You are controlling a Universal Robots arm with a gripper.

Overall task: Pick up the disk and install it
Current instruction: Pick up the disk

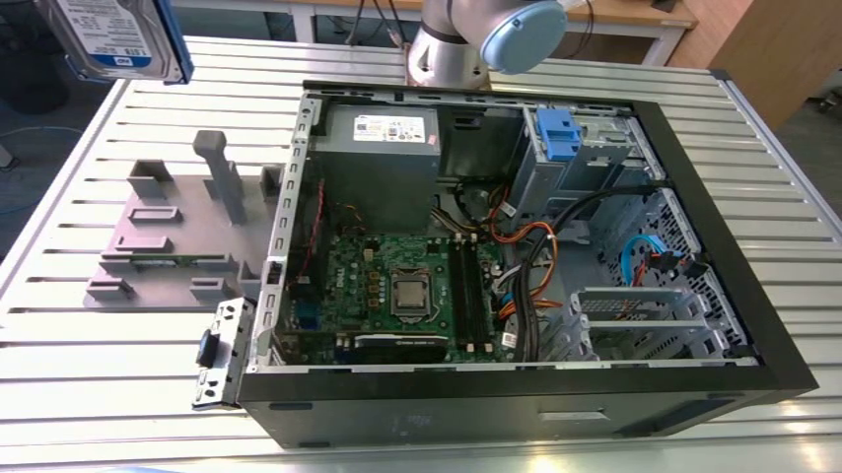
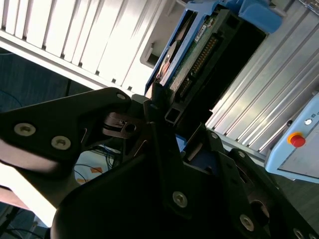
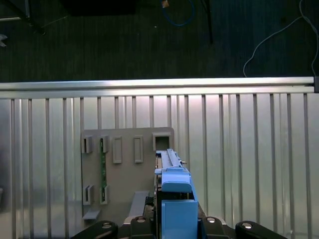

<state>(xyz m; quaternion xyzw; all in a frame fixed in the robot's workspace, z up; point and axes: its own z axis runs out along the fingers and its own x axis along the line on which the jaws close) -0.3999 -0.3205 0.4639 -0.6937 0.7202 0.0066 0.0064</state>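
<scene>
The hand point(image 2: 164, 109) is clamped on the disk point(image 2: 192, 55). In the second wrist view its black fingers close on the near end of the drive, which stands on edge with its blue frame and its row of connector pins in sight. The exact contact sits in shadow, so how deep the grip goes is hard to make out.

In the exterior view the disk point(image 1: 116, 39) hangs in the air at about ten o'clock from the open computer case point(image 1: 526, 409), above the far corner of the desk point(image 1: 132, 394). Its label faces the camera, and its upper and outer parts are cut off by the frame.

In the first wrist view the disk point(image 3: 174, 199) is seen from above, over the edge of the grey stand point(image 3: 124, 169), with no contact between them that I can see. Judging by that, it is carried high so that it clears the stand's upright posts. The on-edge hold probably suits sliding it into a slot.

The blue-tabbed drive cage point(image 1: 559, 138) sits at about one o'clock inside the case, well apart from the disk. Cables hide much of the cage's lower part. The arm point(image 1: 474, 39) is cut off at twelve o'clock.
</scene>
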